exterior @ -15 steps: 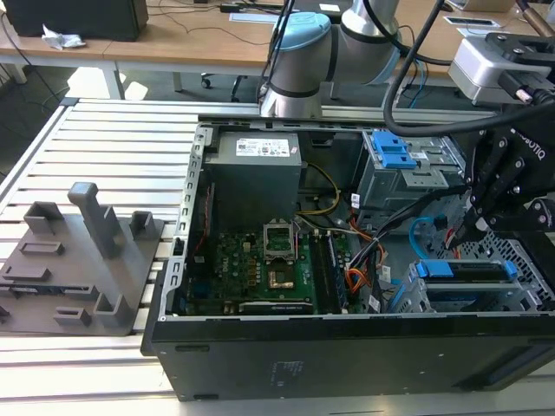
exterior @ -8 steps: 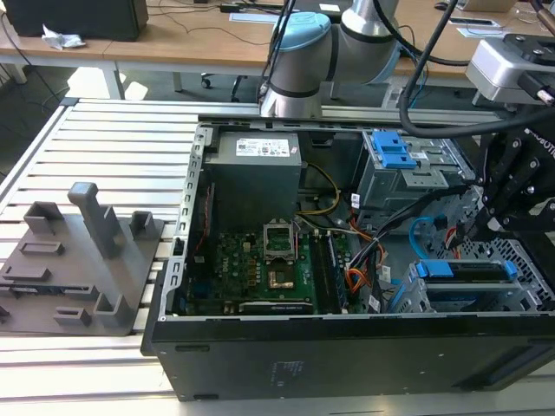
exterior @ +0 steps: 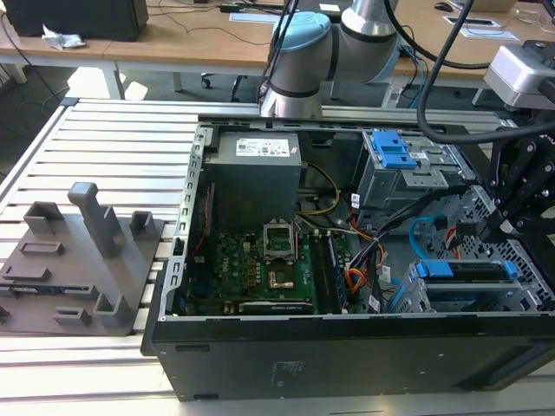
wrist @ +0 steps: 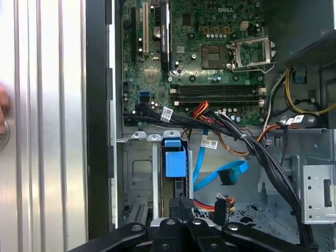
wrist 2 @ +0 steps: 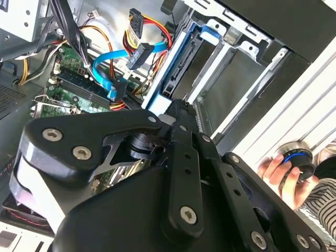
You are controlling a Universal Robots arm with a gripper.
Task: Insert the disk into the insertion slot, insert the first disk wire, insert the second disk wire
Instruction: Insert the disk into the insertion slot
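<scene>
The disk [exterior: 461, 270] sits in its blue carrier inside the insertion slot [exterior: 525, 290], a perforated grey cage at the case's front, on the exterior view's right. Both wrist views show the carrier's blue end [wrist: 175, 159] [wrist 2: 181, 63] in the bay. My gripper [exterior: 503, 217] [wrist: 182, 203] [wrist 2: 176, 105] hovers just above the disk's edge, shut, with nothing between its fingers. A blue flat wire [wrist: 220, 176] [wrist 2: 106, 71] hangs loose beside the disk, its plug free. A black plug on red, yellow and black wires [wrist: 223, 202] [wrist 2: 139, 52] also lies unconnected nearby.
A second grey cage with a blue latch [exterior: 395, 152] stands behind the slot. Motherboard [exterior: 260, 260], power supply [exterior: 256, 169] and black cable bundles [wrist: 247, 142] crowd the case. A grey fixture [exterior: 82, 260] rests on the slatted table. A person's hand [wrist 2: 278, 170] holds a blue-ringed knob outside the case.
</scene>
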